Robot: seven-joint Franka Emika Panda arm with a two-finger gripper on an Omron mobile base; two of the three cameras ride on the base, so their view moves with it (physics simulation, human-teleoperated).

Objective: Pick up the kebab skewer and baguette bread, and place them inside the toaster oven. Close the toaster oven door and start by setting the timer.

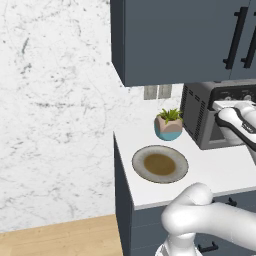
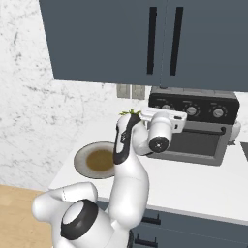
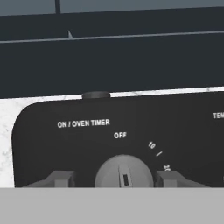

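- Fingertips [image 3: 59, 178]: two dark tips stand one on each side of the timer knob [image 3: 124, 171], with a clear gap between the left tip and the rim, so the jaws read as wide open around the knob
- Gripper [image 3: 124, 179]: centred on the knob, pointing straight at the control panel [image 3: 87, 144] of the toaster oven [image 2: 193, 126]
- Timer knob: grey and round, with a raised bar and a small dark slot; its bar stands upright, below the word OFF
- Panel lettering: "ON / OVEN TIMER" sits above and left of the knob, with minute marks curving away to the right
- Hand in the right base view: the white wrist meets the left end of the oven's knob row, over the top of the toaster oven door [image 2: 196, 141]
- Toaster oven door: upright against the oven front, bar handle along its top edge, glass window dark
- Toaster oven: stands at the back of the white counter [image 1: 220, 172], under the dark blue cabinets [image 1: 175, 40]
- Plate [image 1: 160, 163]: a round grey dish with a brown centre, lying on the counter left of the oven
- Potted plant [image 1: 169, 123]: a small green plant in a pink and teal pot, between the plate and the oven's side wall
- Kebab skewer and baguette bread: not discernible through the dark window
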